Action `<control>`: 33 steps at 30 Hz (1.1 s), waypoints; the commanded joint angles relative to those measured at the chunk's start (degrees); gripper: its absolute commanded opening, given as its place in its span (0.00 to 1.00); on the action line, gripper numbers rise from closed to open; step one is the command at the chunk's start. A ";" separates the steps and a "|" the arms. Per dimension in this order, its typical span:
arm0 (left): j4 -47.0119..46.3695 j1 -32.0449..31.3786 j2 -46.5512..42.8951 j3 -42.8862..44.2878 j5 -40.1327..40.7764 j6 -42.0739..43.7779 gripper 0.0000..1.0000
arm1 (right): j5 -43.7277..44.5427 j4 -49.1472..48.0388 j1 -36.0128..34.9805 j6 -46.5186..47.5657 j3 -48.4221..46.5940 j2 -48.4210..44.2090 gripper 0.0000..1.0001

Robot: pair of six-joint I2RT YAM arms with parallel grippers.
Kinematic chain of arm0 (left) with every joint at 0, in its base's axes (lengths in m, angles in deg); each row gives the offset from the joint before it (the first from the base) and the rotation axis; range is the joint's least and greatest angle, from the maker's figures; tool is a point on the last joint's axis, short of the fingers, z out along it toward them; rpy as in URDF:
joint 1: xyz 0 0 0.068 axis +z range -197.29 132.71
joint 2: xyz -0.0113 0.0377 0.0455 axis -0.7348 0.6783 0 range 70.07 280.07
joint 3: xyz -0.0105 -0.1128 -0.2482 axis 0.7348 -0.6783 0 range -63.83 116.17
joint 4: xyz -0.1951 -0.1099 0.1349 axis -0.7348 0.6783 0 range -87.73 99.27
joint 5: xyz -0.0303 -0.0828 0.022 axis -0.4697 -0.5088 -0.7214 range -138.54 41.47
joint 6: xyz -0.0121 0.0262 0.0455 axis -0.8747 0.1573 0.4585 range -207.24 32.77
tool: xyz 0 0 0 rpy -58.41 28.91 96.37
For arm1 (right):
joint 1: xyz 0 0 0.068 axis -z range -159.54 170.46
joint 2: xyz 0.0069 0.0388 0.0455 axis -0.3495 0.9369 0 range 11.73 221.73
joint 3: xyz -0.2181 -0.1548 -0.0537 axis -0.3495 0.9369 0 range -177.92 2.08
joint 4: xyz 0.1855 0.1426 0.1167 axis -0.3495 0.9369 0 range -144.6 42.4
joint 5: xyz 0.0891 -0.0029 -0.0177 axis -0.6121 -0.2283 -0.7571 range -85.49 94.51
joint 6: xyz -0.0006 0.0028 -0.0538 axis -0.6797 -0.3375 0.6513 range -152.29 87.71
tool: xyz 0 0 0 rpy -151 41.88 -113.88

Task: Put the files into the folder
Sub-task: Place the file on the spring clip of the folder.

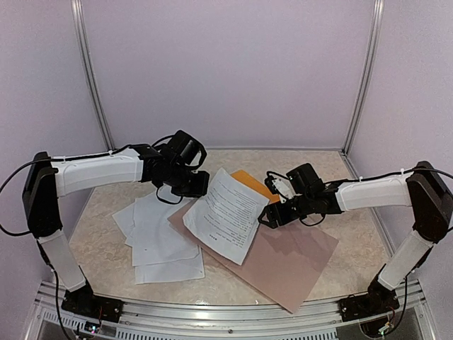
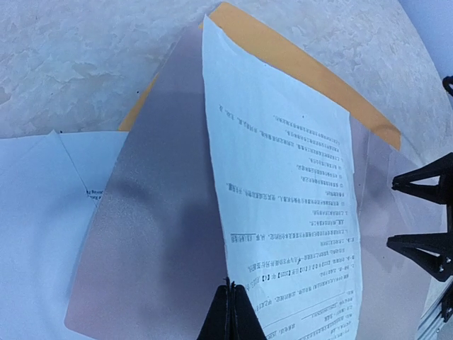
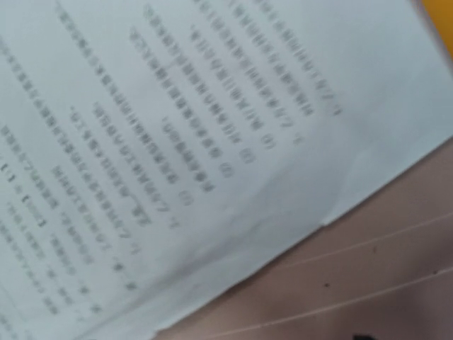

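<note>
Our left gripper point(image 2: 228, 301) pinches one printed sheet point(image 2: 283, 198) by its left edge, long axis pointing away at the folder point(image 2: 304, 67) just beyond. Our right gripper point(image 2: 421, 216), jaws spread wide, stands beside the sheet's right edge; other files point(image 1: 159, 244) lie on the surface point(image 1: 99, 237) leftward.

The left arm point(image 1: 92, 173) and the right arm point(image 1: 371, 193) are made alike: smooth white-shelled links are joined by bulky black joint housings and carried on black base blocks point(image 1: 85, 304). Thin black cables point(image 1: 13, 174) are run along the links and bound with white ties. The left gripper point(image 2: 228, 287) is matt black; the right gripper point(image 2: 391, 214) is fitted with black fingers point(image 2: 425, 180) of triangular trusswork.
</note>
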 commanded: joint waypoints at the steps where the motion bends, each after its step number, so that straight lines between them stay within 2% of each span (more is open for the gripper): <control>1: 0.68 1.22 0.74 0.01 1.81 2.48 0.00 | -0.41 -0.81 0.29 -0.54 1.01 0.66 0.75; 12: 5.56 2.36 1.05 2.57 6.77 13.65 0.00 | -0.41 -0.74 0.29 -0.52 0.82 1.01 0.75; 13: 5.90 2.16 1.69 2.37 8.22 17.82 0.00 | -0.59 -0.73 0.29 -0.54 0.70 1.25 0.75; 17: 3.95 1.20 2.40 0.52 11.10 25.46 0.00 | -0.76 -0.73 0.29 -0.41 0.49 1.69 0.75; 24: -0.76 1.17 2.78 -1.60 7.55 32.67 0.00 | -1.07 -0.90 0.24 -0.32 0.27 2.38 0.75; 28: -1.48 1.87 3.37 -2.24 8.55 35.55 0.00 | -0.85 -0.90 0.20 -0.29 0.79 2.07 0.75; 33: -2.87 4.60 2.43 -3.97 7.51 36.59 0.00 | -1.03 -1.50 0.20 -0.54 1.22 2.22 0.75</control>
